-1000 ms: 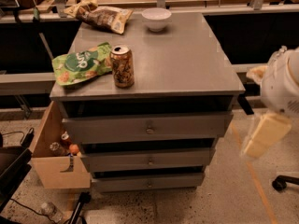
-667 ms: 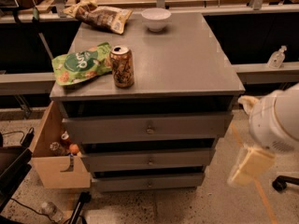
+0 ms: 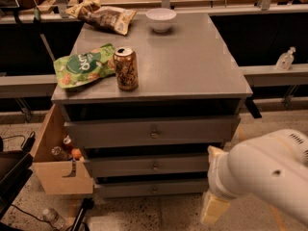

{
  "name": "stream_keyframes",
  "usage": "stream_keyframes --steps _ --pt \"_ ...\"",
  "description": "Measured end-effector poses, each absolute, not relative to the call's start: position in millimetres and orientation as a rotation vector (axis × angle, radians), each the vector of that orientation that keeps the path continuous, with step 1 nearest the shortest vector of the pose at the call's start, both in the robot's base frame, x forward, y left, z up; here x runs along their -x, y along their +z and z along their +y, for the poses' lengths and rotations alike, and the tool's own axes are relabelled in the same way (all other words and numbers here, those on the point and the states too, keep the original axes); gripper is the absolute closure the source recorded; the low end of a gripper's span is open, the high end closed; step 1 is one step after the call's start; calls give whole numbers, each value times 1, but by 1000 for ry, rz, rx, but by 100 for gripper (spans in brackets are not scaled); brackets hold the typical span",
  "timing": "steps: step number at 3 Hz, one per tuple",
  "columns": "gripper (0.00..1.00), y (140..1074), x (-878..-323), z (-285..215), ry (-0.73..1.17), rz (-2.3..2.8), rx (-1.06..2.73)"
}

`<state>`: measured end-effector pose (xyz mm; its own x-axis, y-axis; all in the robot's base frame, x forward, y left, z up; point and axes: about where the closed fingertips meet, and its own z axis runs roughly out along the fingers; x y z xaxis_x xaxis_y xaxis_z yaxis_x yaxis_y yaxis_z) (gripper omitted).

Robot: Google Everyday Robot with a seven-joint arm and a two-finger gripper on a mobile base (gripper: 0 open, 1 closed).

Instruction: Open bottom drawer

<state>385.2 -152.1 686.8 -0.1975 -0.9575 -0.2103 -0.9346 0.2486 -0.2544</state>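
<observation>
In the camera view, the arm (image 3: 269,172) is showing at the lower right. The gripper (image 3: 214,210) is hanging low, just beside the cabinet's (image 3: 192,57) right front corner. It is fully open, and nothing is showing in its grasp. The bottom drawer (image 3: 125,189) is sitting shut, lowest of three. This is looking like the approach. Next, the gripper needs lining up on the knob (image 3: 154,189).

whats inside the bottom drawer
Nothing shows: the bottom drawer is shut, so only its grey front is visible and its contents are hidden. The gripper is low, just right of its front.
</observation>
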Motion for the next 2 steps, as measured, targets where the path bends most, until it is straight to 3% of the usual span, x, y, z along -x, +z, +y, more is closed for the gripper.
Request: stream_keyframes --steps 2 --pt "0 605 -372 -135 -206 2107 1859"
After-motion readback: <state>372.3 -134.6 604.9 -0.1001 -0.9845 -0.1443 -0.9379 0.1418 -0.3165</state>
